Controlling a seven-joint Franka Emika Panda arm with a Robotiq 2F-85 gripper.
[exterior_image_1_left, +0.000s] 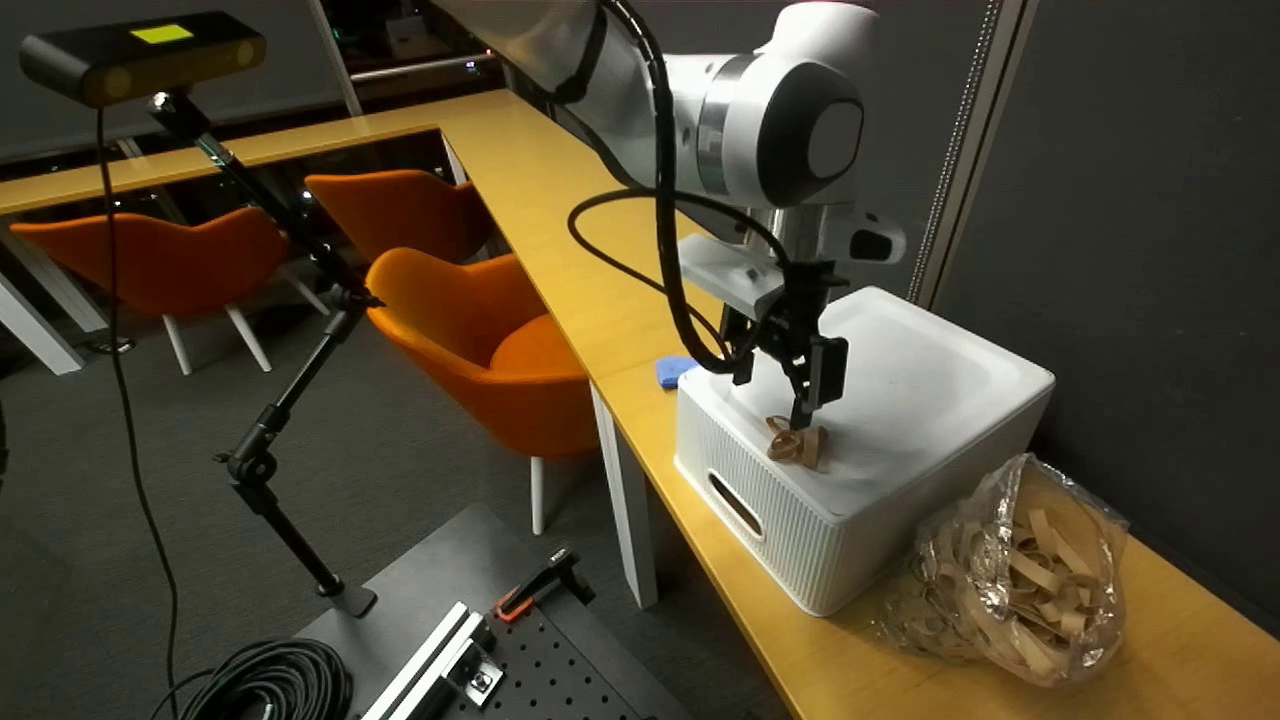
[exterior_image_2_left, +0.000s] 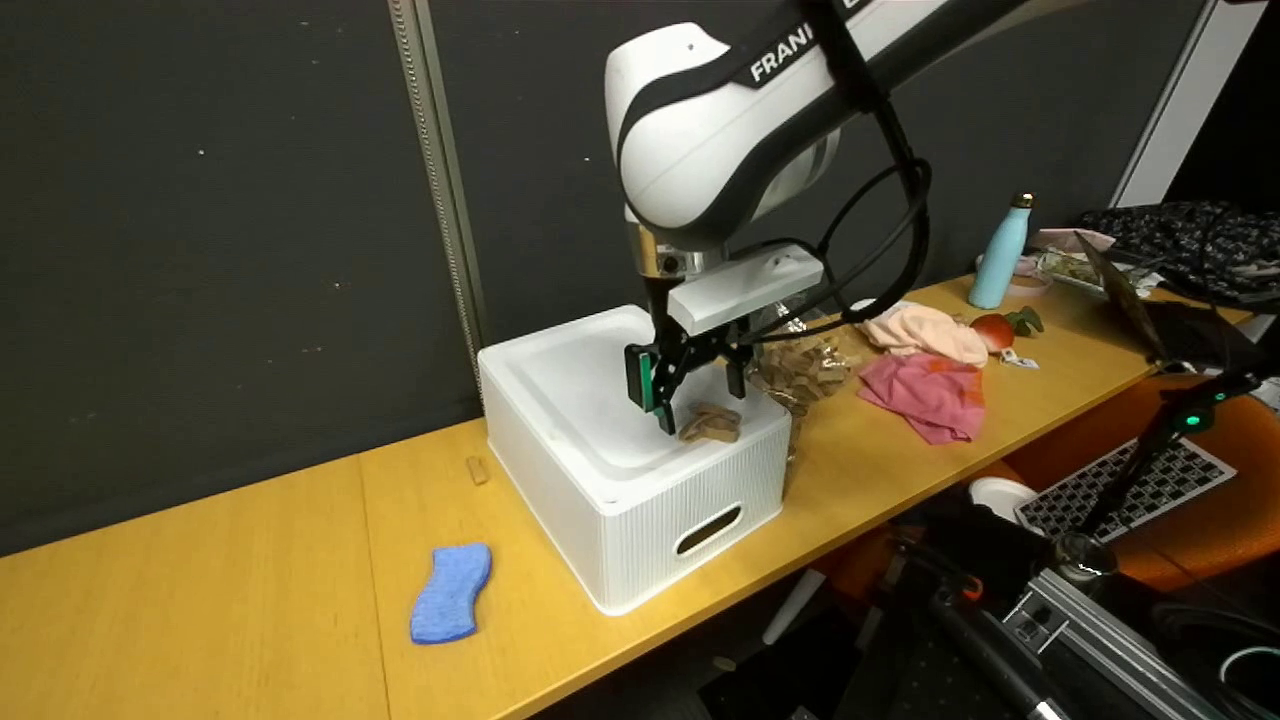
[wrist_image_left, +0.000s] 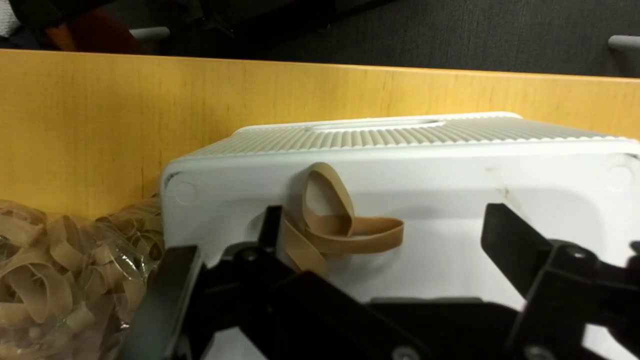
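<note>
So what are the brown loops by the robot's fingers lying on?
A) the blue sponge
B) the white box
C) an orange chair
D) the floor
B, because the wrist view shows the brown loops resting on top of the white box, near the open fingers.

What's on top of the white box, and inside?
On the white box lies a tangle of tan banding, partly hidden by the fingers in the wrist view. Inside, any contents are covered; the handle slot looks dark.
</note>
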